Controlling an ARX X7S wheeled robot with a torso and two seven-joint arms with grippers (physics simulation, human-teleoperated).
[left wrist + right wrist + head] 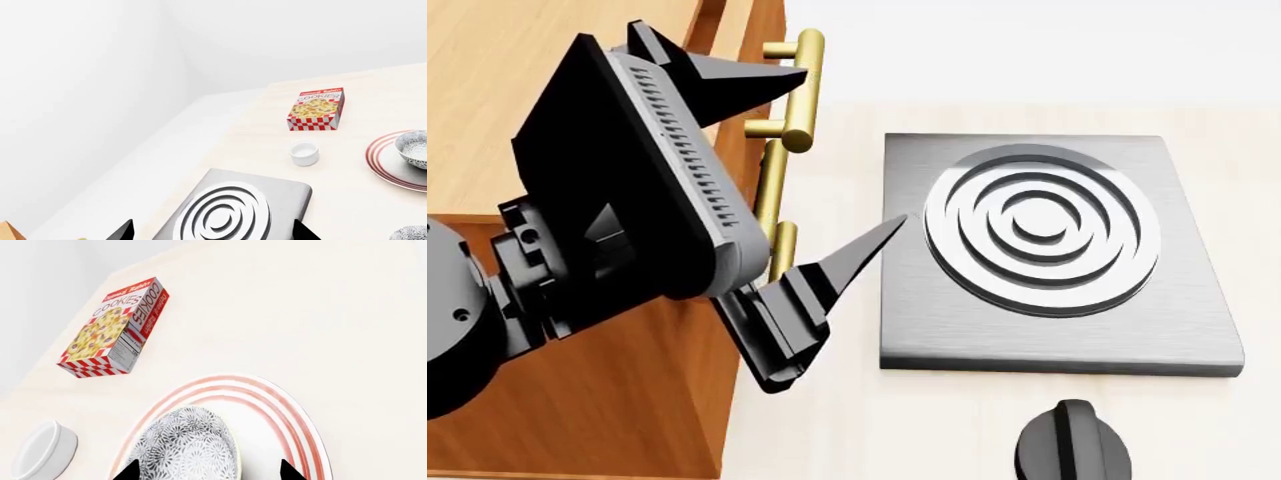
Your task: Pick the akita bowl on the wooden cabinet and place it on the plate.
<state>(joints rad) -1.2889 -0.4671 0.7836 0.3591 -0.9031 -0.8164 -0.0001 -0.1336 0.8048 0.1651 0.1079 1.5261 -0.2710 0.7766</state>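
Observation:
The akita bowl (187,445), white with a dense grey leafy pattern, rests on the red-ringed plate (293,425); the left wrist view shows both at its edge, bowl (415,147) on plate (383,160). My right gripper (209,471) is open, its fingertips either side of the bowl, one close to the bowl's wall and the other well clear. My left gripper (851,143) is open and holds nothing. It hangs beside the wooden cabinet (507,100), above the stove plate. The same gripper (213,231) shows only its two tips.
A grey stove plate (1054,340) with a ringed burner lies right of the cabinet, a black knob (1072,440) in front. A cookies box (317,109) and small white cup (304,152) stand beyond. A second patterned bowl (408,234) peeks in. Brass handle (807,90) projects from the cabinet.

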